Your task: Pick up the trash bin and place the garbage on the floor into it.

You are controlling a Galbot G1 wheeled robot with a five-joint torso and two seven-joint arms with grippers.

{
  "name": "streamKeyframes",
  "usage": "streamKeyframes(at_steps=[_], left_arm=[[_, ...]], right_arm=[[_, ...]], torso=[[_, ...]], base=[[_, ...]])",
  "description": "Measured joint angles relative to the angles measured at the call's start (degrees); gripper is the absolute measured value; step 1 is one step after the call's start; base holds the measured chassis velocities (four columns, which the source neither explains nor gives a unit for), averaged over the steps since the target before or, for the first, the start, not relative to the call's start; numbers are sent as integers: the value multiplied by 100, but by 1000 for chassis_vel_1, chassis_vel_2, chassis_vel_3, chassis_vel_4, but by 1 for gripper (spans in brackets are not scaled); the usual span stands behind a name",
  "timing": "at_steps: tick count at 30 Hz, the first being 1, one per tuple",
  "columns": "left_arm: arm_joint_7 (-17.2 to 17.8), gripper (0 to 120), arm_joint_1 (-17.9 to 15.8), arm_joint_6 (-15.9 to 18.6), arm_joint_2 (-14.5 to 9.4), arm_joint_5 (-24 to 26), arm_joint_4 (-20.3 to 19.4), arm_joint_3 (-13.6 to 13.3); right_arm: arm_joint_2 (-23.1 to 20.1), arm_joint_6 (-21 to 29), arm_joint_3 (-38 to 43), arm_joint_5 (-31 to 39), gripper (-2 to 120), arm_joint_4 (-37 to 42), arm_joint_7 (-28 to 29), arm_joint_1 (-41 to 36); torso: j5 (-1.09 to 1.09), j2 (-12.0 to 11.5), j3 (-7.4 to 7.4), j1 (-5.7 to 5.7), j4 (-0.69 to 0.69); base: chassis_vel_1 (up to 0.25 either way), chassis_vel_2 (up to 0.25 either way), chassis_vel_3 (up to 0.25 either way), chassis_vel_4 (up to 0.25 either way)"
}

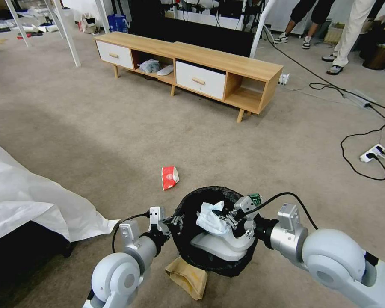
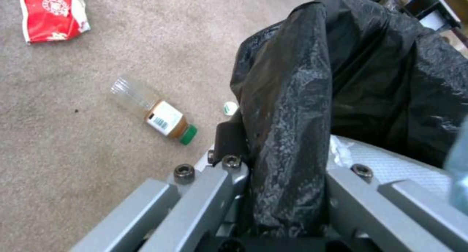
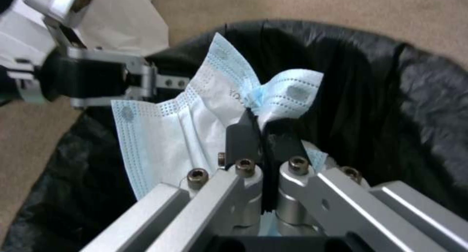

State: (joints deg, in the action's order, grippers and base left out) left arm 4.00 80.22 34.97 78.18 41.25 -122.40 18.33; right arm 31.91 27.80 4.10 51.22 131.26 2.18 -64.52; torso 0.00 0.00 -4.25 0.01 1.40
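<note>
Trash bin (image 1: 218, 252) lifted, rim clamped by left gripper (image 2: 287, 164); face mask (image 3: 195, 127) pinched by right gripper (image 3: 263, 135) above bin mouth. Left on carpet (image 1: 115, 128): red packet (image 1: 169, 177), bottle (image 2: 156, 113), paper bag (image 1: 187, 277).

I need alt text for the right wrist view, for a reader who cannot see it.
The right gripper, shut on a crumpled pale blue face mask, holds it over the trash bin lined with a black bag. The left gripper grips the bin's rim, with beige floor beyond.
</note>
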Motion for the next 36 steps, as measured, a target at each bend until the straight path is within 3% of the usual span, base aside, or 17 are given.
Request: streamKeyframes(at_steps=[23, 25, 29, 32, 36], left_arm=[[126, 0, -5, 6, -21, 253, -160, 80], [126, 0, 12, 11, -34, 256, -165, 99], [125, 0, 44, 14, -36, 257, -165, 106], [114, 0, 65, 15, -24, 266, -166, 115], [105, 0, 73, 15, -24, 277, -167, 121]], right_arm=[[466, 49, -540, -464, 0, -584, 76, 101], [524, 26, -625, -486, 10, -621, 154, 172], [562, 17, -688, -483, 20, -631, 181, 254], [611, 17, -747, -482, 36, -669, 187, 299], [631, 17, -766, -485, 44, -682, 187, 310]], torso=[[0, 0, 0, 0, 0], [0, 0, 0, 0, 0], [-1, 0, 0, 0, 0], [0, 0, 0, 0, 0], [0, 0, 0, 0, 0]], base=[[0, 0, 0, 0], [0, 0, 0, 0], [0, 0, 0, 0], [0, 0, 0, 0], [0, 0, 0, 0]])
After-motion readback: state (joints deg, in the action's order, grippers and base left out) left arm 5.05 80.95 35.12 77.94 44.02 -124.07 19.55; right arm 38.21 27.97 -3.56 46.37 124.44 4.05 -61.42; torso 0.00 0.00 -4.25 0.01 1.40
